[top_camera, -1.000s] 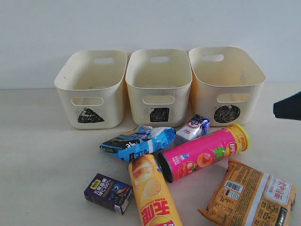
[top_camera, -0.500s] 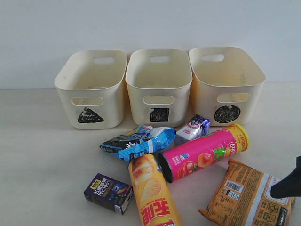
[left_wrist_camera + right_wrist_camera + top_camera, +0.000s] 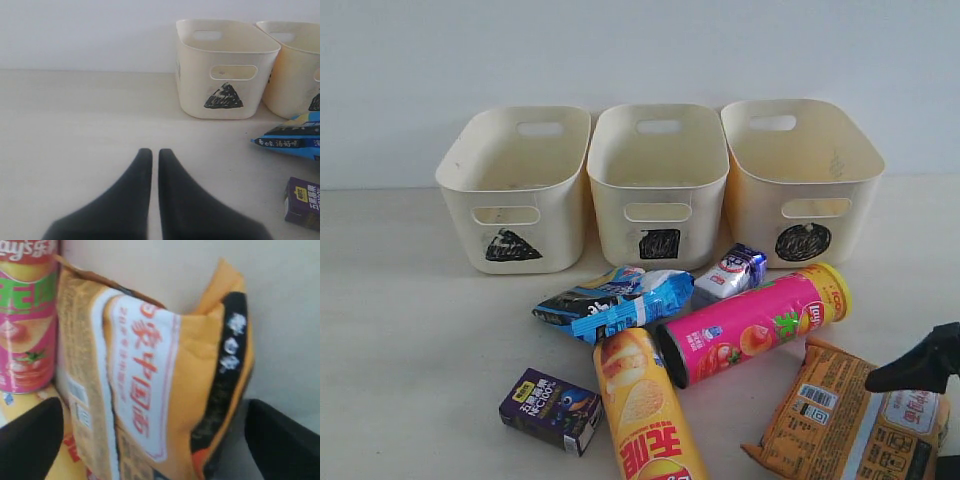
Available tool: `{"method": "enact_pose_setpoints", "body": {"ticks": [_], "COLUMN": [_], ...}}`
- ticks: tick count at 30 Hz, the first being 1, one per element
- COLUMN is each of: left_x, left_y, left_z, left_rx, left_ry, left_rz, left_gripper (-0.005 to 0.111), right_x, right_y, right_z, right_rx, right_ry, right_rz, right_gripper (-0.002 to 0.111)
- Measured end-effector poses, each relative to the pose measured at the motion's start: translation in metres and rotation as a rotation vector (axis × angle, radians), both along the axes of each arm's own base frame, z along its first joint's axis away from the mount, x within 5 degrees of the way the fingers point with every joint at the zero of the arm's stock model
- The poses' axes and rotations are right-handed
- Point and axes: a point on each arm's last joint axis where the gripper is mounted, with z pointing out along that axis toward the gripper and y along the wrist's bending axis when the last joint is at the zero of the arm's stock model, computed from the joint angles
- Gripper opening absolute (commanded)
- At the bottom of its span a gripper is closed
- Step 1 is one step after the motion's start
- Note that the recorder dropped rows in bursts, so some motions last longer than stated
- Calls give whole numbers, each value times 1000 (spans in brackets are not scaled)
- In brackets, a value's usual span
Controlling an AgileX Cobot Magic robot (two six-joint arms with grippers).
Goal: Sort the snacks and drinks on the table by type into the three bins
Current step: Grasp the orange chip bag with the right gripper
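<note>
In the exterior view we see three cream bins in a row at the back of the surface (image 3: 400,330). The triangle bin (image 3: 470,225) is on the left, the square bin (image 3: 610,225) in the middle and the circle bin (image 3: 750,225) on the right. In front of them the blue-black bag (image 3: 615,300) lies flat, with the white and blue carton (image 3: 730,272) just beside its right end. The pink cylinder (image 3: 755,325) lies on its side, its dark end meeting the top of the yellow cylinder (image 3: 645,405), which also lies down. The dark purple carton (image 3: 550,410) sits just left of the yellow cylinder. The orange-brown bag (image 3: 840,415) lies at the near right, just beside the pink cylinder, and the right tool (image 3: 903,422) hangs over its right part.

In the left wrist view we find the left tool (image 3: 155,152) clenched on nothing, its two dark fingers side by side with only a thin slit between them, over bare surface. Beyond it stands the triangle bin, with the square bin next to it.

In the right wrist view the right tool is released, its fingers spread wide with the orange-brown bag between them. The bag lies on the surface, ungripped. One finger is clear of it; whether the other touches it we cannot tell. The pink cylinder lies alongside the bag.
</note>
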Motion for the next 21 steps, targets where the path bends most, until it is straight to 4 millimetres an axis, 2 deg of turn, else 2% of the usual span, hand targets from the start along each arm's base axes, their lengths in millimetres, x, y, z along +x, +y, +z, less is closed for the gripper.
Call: {"method": "enact_pose_setpoints", "body": {"ticks": [9, 14, 21], "left_x": [0, 0, 0], "left_y": [0, 0, 0], "left_z": [0, 0, 0], "left_rx": [0, 0, 0], "left_ry": [0, 0, 0], "left_rz": [0, 0, 0], "left_gripper": [4, 4, 4], "right_x": [16, 27, 50], "right_y": [4, 3, 19], "right_z": [-17, -22, -25], "right_rx": [130, 146, 91], "right_ry": [-142, -196, -208], "right_rz": [-49, -52, 42], "right_gripper": [92, 77, 81]}}
